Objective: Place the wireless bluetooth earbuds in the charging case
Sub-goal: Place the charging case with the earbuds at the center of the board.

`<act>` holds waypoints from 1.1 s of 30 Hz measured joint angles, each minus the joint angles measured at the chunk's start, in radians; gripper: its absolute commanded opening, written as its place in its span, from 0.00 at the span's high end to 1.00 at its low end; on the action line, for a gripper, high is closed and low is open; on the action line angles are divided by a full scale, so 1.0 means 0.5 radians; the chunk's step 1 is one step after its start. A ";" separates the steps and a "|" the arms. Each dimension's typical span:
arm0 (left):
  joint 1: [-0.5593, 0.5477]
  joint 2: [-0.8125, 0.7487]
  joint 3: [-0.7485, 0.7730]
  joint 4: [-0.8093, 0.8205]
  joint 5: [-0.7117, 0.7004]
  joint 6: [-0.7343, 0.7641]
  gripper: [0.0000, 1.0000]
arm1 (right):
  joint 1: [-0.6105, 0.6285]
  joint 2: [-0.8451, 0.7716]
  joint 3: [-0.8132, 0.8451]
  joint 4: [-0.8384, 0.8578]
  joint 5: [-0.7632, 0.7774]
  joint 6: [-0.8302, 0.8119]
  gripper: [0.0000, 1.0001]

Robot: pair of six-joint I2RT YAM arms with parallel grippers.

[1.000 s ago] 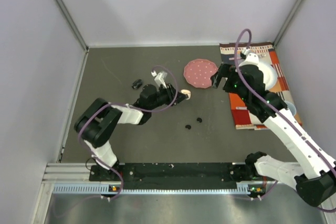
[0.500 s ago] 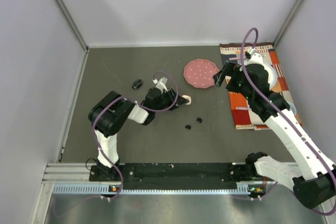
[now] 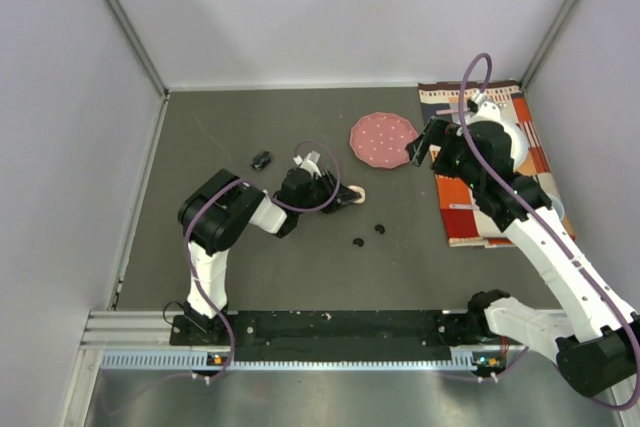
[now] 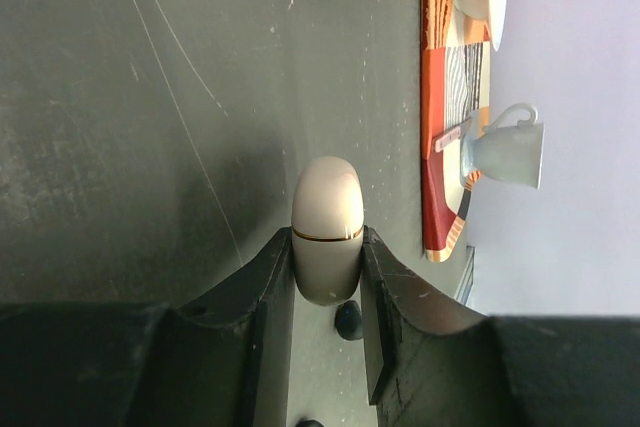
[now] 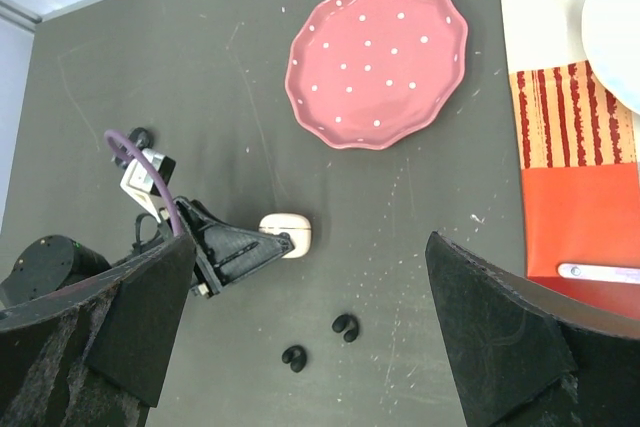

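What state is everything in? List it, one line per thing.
left gripper: shut on the charging case.
charging case: lid closed, clamped between the fingers.
right gripper: open, empty.
black earbuds: two loose on the table, outside the case.
pink plate: empty.

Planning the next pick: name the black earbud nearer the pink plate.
The right earbud of the pair, higher in the top view; the left earbud sits lower and farther from the plate.
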 measured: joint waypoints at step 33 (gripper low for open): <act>0.065 -0.454 0.032 -0.929 -0.328 0.505 0.39 | -0.002 -0.078 -0.074 0.004 -0.039 0.013 0.01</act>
